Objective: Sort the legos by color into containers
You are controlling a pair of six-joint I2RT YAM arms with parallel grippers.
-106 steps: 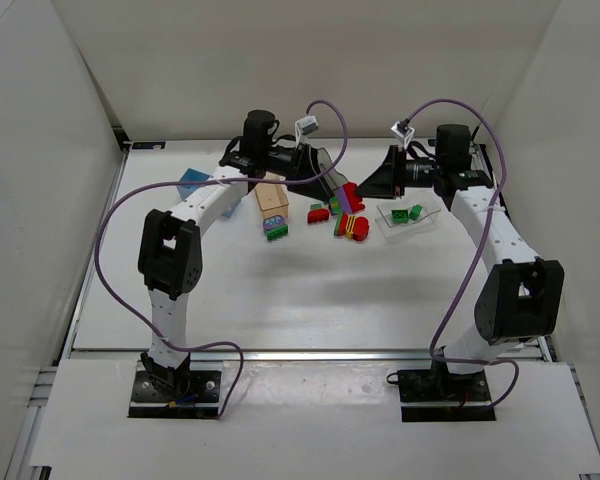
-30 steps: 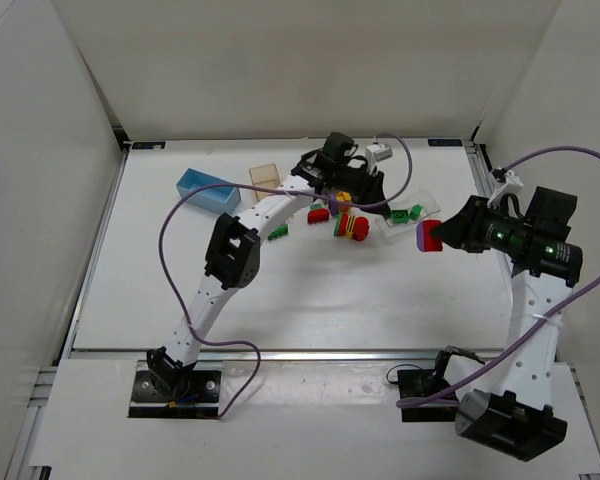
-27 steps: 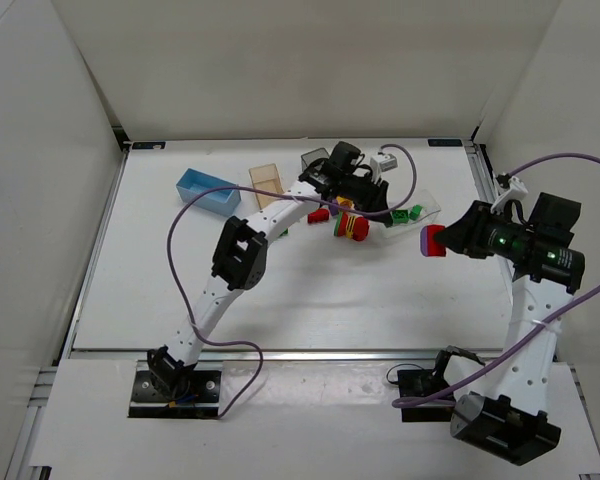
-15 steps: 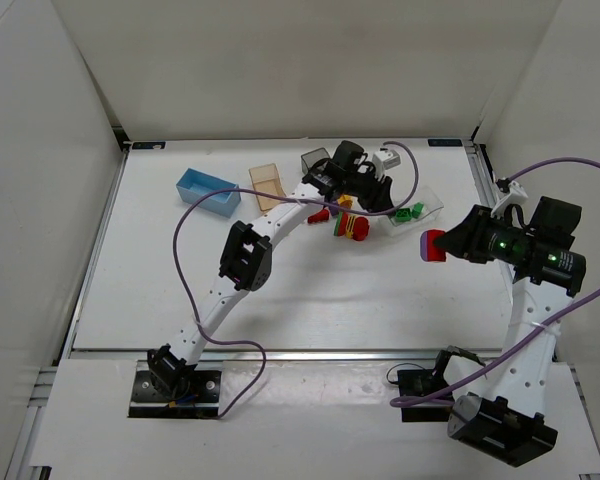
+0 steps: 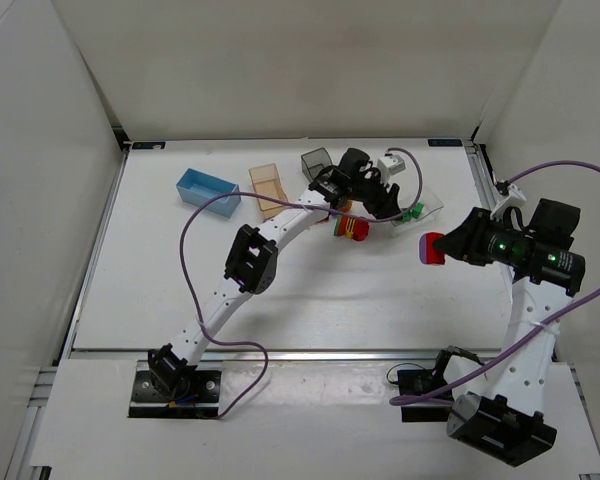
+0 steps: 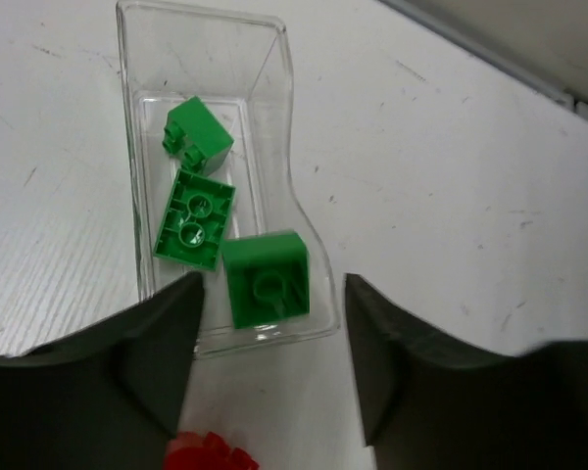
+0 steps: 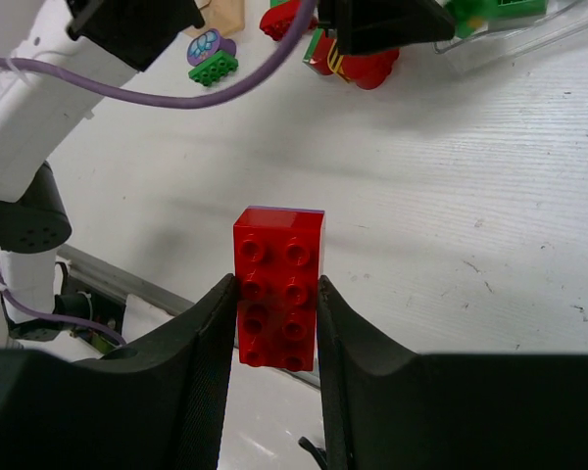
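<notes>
Legos (image 6: 194, 217) sort, mid-run. Our left pincer (image 6: 271, 294) hangs over the near end of the clear bin (image 6: 206, 29), which sits toward the far right corner of the worktop (image 5: 310, 290). Its jaws are spread, with a gap on each side of the green brick (image 6: 265, 277) lying in the bin between them, so we judge it not gripped. We count three green bricks in that bin and no other colour. Our right pincer (image 7: 276, 318) is pinched on a red brick (image 7: 278, 255), held above the worktop near the right edge, long axis running along the fingers; a purple brick (image 5: 422, 246) is stuck to its back. Four bins in all: the clear one, then blue bin (image 5: 208, 190), tan bin (image 5: 268, 186) and dark grey bin (image 5: 314, 162) ranged along the far edge to its left. From the right pincer those three lie far-left, beyond the left arm (image 5: 280, 215), which is the nearer to them. Loose on the worktop we count one red-and-yellow clump (image 5: 355, 230) beside the clear bin and one purple-and-green clump (image 7: 211, 54) near the tan bin; a red brick and a yellow-orange one also show between them. Judgement: the red-purple pair needs splitting before either half is binned.
</notes>
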